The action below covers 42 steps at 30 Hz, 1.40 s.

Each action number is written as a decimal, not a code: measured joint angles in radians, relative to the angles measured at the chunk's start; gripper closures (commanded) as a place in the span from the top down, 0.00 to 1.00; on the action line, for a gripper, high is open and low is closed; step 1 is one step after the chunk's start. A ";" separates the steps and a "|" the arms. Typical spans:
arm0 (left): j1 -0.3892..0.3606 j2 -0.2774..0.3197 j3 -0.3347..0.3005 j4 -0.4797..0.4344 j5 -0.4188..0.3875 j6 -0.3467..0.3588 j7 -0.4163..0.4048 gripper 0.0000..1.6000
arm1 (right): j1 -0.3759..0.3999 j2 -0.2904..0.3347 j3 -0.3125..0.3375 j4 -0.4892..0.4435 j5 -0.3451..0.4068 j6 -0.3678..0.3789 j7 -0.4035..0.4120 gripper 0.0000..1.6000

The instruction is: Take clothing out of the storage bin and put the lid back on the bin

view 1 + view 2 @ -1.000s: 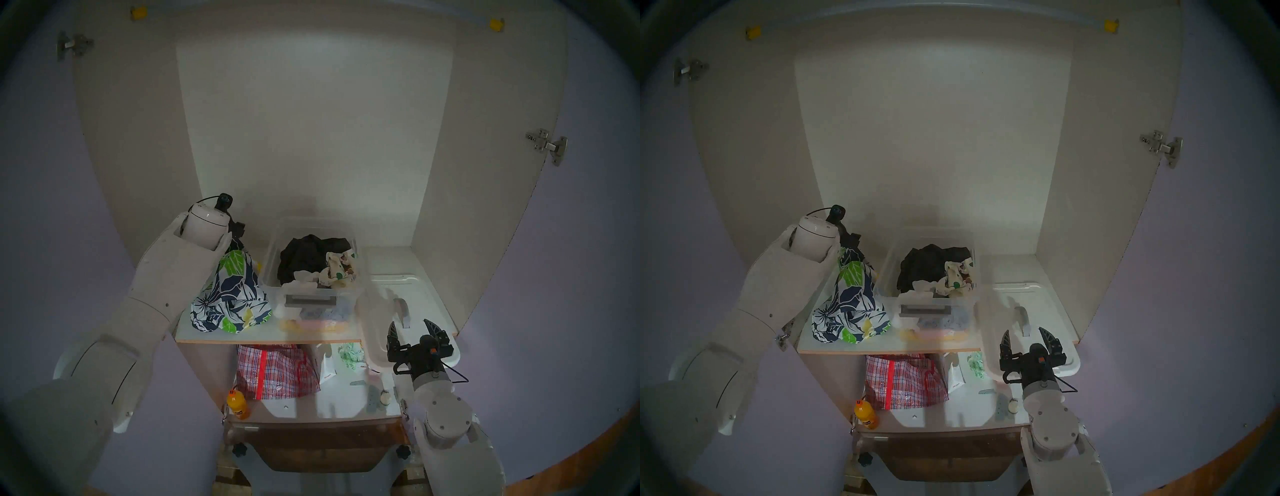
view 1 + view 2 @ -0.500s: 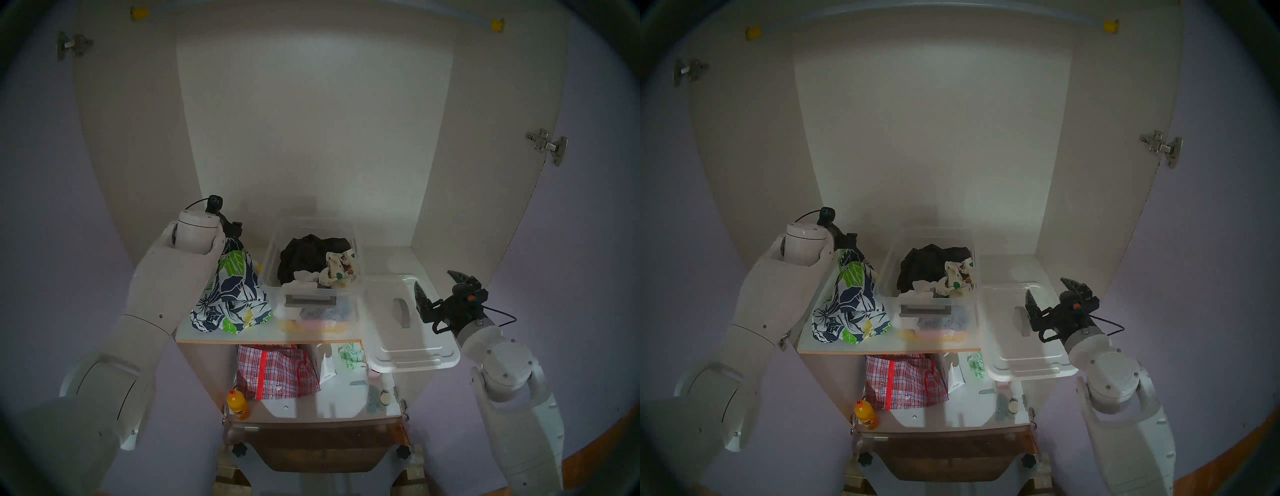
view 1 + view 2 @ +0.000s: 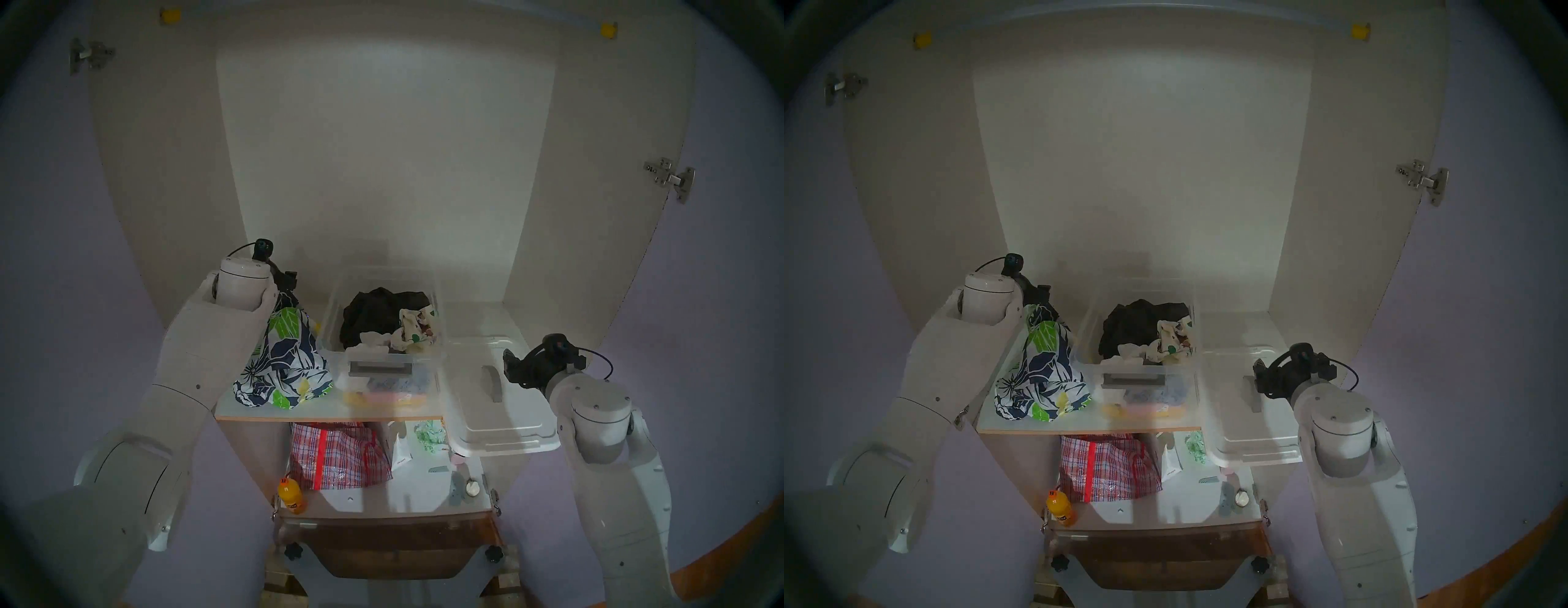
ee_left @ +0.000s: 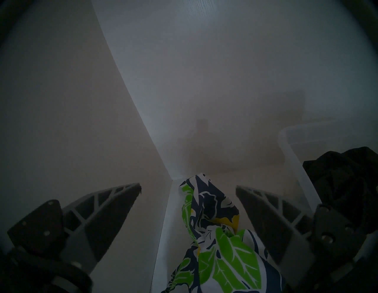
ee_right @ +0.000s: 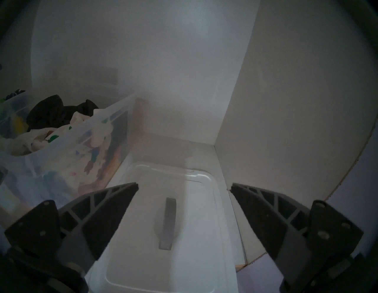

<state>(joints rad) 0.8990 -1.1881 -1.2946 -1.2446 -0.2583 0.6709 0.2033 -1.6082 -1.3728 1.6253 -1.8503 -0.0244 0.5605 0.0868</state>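
Note:
The navy, white and lime floral clothing lies heaped on the shelf, left of the clear storage bin. Its peak rises between the fingers of my left gripper, which stands open and does not touch it. The white lid lies flat on the shelf right of the bin, its front end overhanging the shelf edge. My right gripper hovers open above the lid, one finger on each side of the grey handle. The bin has no lid on it.
A black garment and a cream spotted cloth lie in the bin. The cupboard's side walls stand close to both arms. On the lower shelf are a red-checked bag and an orange bottle.
My right arm has swung from the lid's front end up and to the right, then turned its open gripper near the handle. The left wrist drew back slightly. The clothing and lid stayed put.

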 measured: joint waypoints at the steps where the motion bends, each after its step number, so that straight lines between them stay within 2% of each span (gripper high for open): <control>1: 0.000 0.000 0.000 0.000 -0.001 0.000 0.000 1.00 | 0.020 -0.002 -0.004 0.033 -0.002 0.001 -0.003 1.00; 10: -0.001 0.000 0.002 0.001 -0.003 0.000 0.000 1.00 | 0.032 -0.031 -0.017 0.113 -0.009 0.002 -0.032 1.00; 14: -0.001 0.000 0.002 0.001 -0.003 0.000 0.000 1.00 | 0.046 -0.077 -0.021 0.164 -0.029 0.007 -0.100 1.00; 18: -0.001 0.001 0.002 0.001 -0.003 0.000 0.001 1.00 | 0.068 -0.091 -0.030 0.242 -0.038 0.007 -0.132 1.00; 28: -0.002 0.001 0.003 0.001 -0.004 0.000 0.001 1.00 | 0.129 -0.114 -0.034 0.321 -0.041 0.007 -0.156 1.00; 36: -0.002 0.002 0.003 0.001 -0.004 0.000 0.001 1.00 | 0.232 -0.147 0.005 0.429 -0.008 0.075 -0.157 1.00; 42: -0.002 0.002 0.003 0.001 -0.004 0.000 0.001 1.00 | 0.241 -0.148 0.006 0.470 -0.001 0.084 -0.155 1.00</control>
<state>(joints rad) 0.8972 -1.1860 -1.2912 -1.2436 -0.2623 0.6709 0.2042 -1.3676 -1.5210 1.6317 -1.3805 -0.0254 0.6441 -0.0685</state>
